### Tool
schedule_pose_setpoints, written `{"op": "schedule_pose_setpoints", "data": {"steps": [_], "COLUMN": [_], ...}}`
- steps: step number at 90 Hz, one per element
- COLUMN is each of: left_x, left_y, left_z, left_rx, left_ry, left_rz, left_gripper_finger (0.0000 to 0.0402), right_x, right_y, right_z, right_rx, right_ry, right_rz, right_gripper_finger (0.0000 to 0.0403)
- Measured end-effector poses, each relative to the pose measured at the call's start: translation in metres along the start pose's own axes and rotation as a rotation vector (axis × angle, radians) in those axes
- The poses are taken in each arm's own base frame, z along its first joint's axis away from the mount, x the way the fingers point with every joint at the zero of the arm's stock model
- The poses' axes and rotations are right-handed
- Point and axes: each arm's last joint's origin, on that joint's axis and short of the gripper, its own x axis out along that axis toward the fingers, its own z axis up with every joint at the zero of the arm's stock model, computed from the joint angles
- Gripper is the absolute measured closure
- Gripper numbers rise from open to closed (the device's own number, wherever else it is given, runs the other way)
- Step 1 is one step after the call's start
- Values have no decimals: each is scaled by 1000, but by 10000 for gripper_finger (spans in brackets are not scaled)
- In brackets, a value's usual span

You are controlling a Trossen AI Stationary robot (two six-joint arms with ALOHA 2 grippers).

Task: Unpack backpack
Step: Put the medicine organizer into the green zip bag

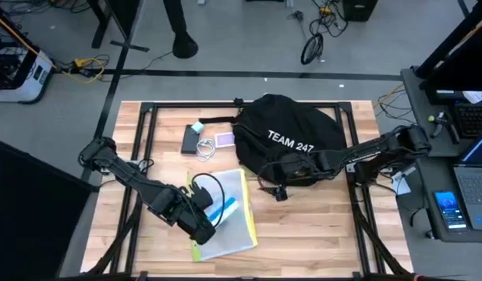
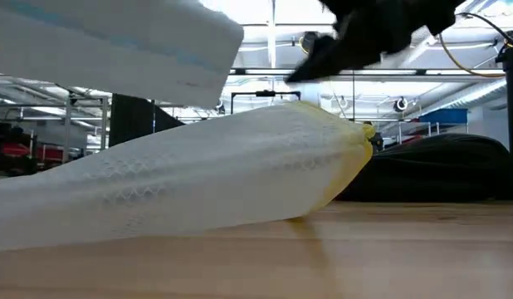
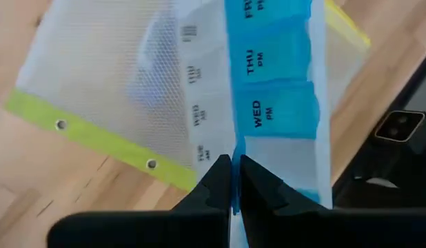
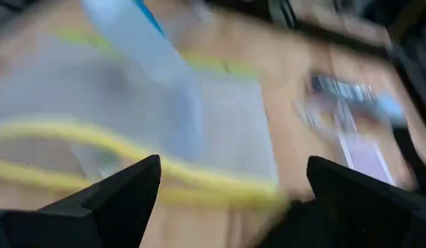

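The black backpack point(image 1: 292, 136) with white "TEAM 247" lettering lies at the table's far right; in the low view the backpack point(image 2: 443, 166) is a low dark mound. A blue-and-white weekly pill organizer point(image 1: 224, 209) hangs over a white mesh pouch with yellow trim point(image 1: 229, 222), and my left gripper point(image 3: 234, 180) is shut on it. The pouch point(image 2: 198, 178) bulges up from the wood. My right gripper point(image 4: 230, 200) stands open at the backpack's near edge point(image 1: 281, 176), with nothing between its fingers. My left gripper pinches the pill organizer by the end nearest it point(image 3: 235, 150), about where the white row meets the blue row. The fingers lie along the organizer, coming from the table's near left. The organizer point(image 2: 115, 41) is lifted clear above the pouch.
Between the pouch and the backpack's far left lie a black slab point(image 1: 188, 139), a small light-blue item point(image 1: 197, 127), a coiled white cable point(image 1: 204, 147) and a pinkish card point(image 1: 224, 140). Black frame rails point(image 1: 147, 133) run along the table. Bare wood point(image 1: 319, 226) shows at the near right.
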Motion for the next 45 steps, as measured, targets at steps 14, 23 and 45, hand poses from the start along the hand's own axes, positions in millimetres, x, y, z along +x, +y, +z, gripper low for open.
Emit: {"op": "schedule_pose_setpoints", "data": {"steps": [14, 23, 45], "left_x": [2, 3, 4], "left_y": [1, 4, 1], "left_z": [10, 18, 34], "left_rx": [48, 71, 117], "left_ry": [-9, -15, -26], "left_rz": [-22, -24, -120], "left_gripper_finger": [401, 401, 401], "right_x": [-2, 2, 19], "right_y": [11, 20, 38], "right_z": [19, 21, 16], "right_rx": [-161, -259, -460], "right_ry": [-194, -230, -271], "right_rz": [75, 98, 103], "right_gripper_finger": [53, 53, 53]}}
